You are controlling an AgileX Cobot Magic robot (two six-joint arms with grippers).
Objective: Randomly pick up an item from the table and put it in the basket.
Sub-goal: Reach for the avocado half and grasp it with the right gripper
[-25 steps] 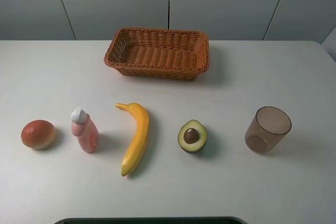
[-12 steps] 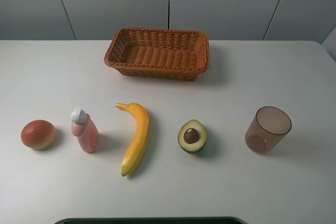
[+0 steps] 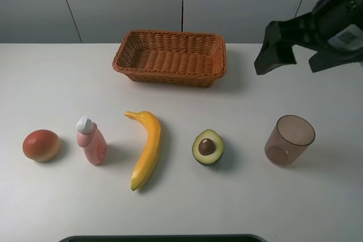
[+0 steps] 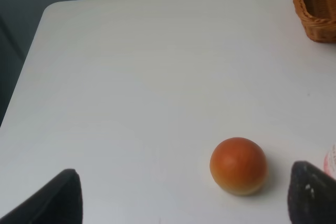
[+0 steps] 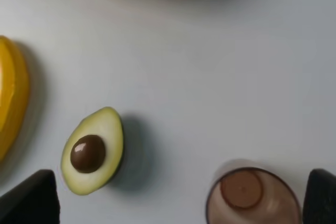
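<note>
- While both arms are clear of the fruit, the avocado [image 3: 207, 147] lies cut face up on the table [image 3: 317, 208], at about 5 o'clock from the basket [image 3: 164, 76], and nothing is touching it.
- A banana [image 3: 146, 148] lies at its 9 o'clock and a brown cup [image 3: 289, 140] stands at its 3 o'clock, both well apart from it.
- The right gripper [image 3: 294, 55] hangs above the table at about 1 o'clock from the avocado, fingers spread wide with nothing between them.
- The left gripper [image 4: 186, 195] is also spread wide and empty, with an orange-red fruit [image 4: 239, 165] on the table below it.
- The avocado looks like a light, hard model, so it should not squash. Its rounded, smooth skin could slip out of a shallow pinch.
- The best hold is probably across the broad half, from 9 to 3 o'clock, with the fingers low on the dark skin rather than on the flat face or pit.
- There seems to be room on both sides for the fingers to come down.
</note>
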